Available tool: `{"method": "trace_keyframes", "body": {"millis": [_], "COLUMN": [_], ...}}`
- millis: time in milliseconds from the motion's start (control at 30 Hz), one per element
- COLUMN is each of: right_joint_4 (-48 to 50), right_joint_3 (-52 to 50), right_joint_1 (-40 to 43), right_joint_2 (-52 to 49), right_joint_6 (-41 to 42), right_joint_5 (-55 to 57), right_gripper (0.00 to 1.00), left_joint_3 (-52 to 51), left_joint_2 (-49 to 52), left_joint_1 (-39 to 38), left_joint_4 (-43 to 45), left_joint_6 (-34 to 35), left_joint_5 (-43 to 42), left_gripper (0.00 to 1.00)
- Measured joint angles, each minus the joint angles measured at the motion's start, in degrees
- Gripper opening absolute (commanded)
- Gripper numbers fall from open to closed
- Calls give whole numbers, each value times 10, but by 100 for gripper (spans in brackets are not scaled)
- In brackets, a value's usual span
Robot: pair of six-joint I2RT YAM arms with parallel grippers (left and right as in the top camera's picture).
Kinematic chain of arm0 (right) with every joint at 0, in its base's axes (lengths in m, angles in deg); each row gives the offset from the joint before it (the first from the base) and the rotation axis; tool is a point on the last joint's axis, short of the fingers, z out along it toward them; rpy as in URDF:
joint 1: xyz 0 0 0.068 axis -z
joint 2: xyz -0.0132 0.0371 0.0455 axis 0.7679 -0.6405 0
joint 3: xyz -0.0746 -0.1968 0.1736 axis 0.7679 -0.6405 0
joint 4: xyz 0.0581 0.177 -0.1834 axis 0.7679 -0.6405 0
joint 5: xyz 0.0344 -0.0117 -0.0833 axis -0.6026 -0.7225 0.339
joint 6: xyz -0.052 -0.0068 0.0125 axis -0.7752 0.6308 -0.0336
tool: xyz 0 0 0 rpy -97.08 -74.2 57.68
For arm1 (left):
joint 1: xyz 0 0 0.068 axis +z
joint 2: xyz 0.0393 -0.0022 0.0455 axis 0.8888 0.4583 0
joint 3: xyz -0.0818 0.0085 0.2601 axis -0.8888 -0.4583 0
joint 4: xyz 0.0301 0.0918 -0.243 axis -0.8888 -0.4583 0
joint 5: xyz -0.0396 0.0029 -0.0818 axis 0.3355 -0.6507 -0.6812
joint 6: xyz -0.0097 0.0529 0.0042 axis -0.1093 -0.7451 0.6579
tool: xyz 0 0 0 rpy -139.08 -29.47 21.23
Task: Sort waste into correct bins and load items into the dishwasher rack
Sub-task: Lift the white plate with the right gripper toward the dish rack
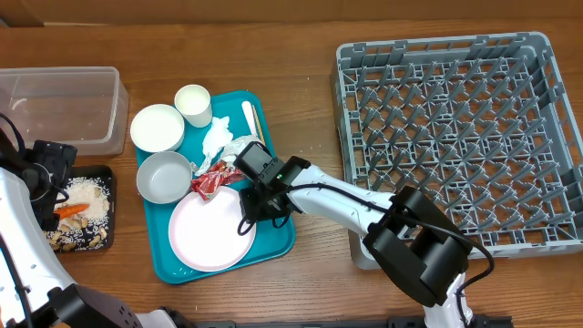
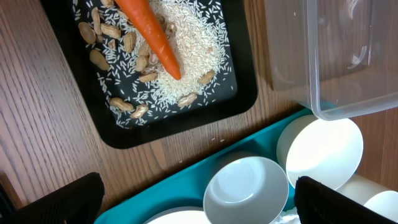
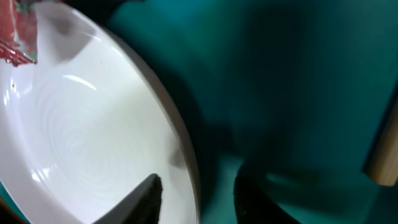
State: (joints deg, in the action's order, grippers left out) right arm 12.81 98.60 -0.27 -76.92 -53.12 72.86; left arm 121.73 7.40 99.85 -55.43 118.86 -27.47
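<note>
The pale pink plate [image 1: 209,235] lies at the front of the teal serving tray [image 1: 278,239]. My right gripper [image 1: 261,206] is closing, its fingers [image 3: 198,194] straddling the plate's right rim [image 3: 81,137] without visibly touching it. The red wrapper [image 1: 213,179] lies on the plate's far edge, next to white napkins [image 1: 219,137]. Two white bowls [image 1: 158,128] [image 1: 165,177], the cup [image 1: 193,104] and the fork [image 1: 248,113] are on the tray. My left gripper [image 2: 199,208] is wide open and empty, above the black tray [image 2: 180,124], which holds the carrot [image 2: 155,37], rice and nuts.
The clear tub [image 1: 59,105] stands empty at the far left, behind the black tray [image 1: 100,239]. The grey dishwasher rack [image 1: 460,137] fills the right side and holds nothing. Bare wooden table lies between the teal tray and the rack.
</note>
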Motion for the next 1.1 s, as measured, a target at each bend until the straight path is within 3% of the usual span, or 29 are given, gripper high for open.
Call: {"method": "trace_keyframes", "body": {"millis": [467, 800, 1100], "right_joint_4": [-47, -143, -301], "right_joint_3": [11, 58, 153], "right_joint_1": [0, 6, 29], "right_joint_2": [-7, -8, -9], "right_joint_6": [7, 0, -79], "right_joint_5": [-1, 0, 1], "right_gripper": [4, 4, 4], "left_joint_3": [0, 0, 0], "left_joint_2": [0, 0, 0], "left_joint_1": [0, 0, 0], "left_joint_4": [0, 0, 0], "left_joint_6": [0, 0, 0], "left_joint_5": [0, 0, 0], "left_gripper": [100, 100, 100]}}
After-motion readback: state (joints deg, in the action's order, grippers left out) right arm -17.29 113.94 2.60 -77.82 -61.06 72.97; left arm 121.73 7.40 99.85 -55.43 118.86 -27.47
